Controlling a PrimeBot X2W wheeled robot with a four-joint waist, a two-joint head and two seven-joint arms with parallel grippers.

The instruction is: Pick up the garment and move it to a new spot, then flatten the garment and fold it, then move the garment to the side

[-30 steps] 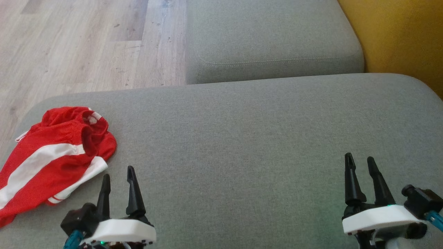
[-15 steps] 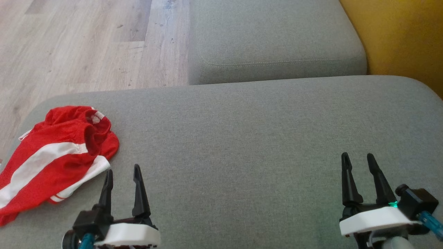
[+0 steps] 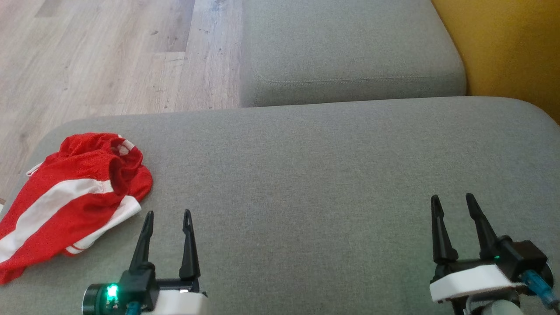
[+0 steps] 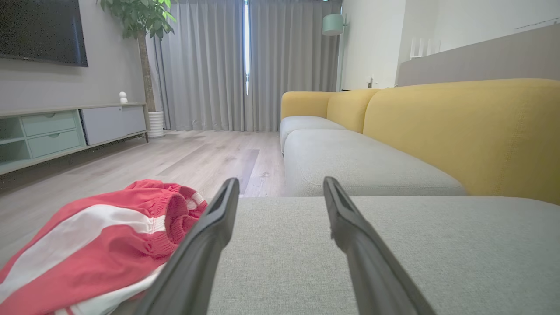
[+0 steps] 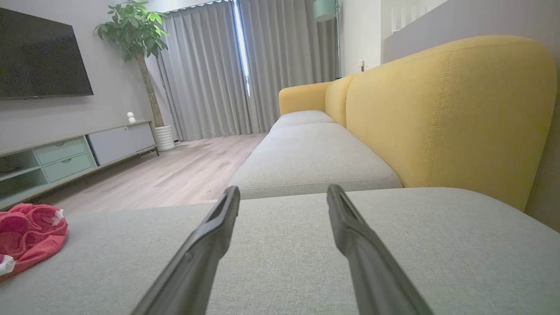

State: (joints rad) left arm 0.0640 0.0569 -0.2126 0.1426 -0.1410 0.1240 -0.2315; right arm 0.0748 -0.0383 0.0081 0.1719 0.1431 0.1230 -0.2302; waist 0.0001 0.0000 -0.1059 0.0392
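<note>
Garment [image 3: 65, 197] partly beyond left edge

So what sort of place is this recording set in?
Most likely a home living room: a long sofa with grey seat cushions and yellow backs, a dark wall-mounted television above a low pale-green media cabinet, and floor-length grey curtains.

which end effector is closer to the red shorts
The left end effector: open, it stands just right of the red-and-white shorts on the grey seat cushion, while the right end effector is at the cushion's other end.
</note>
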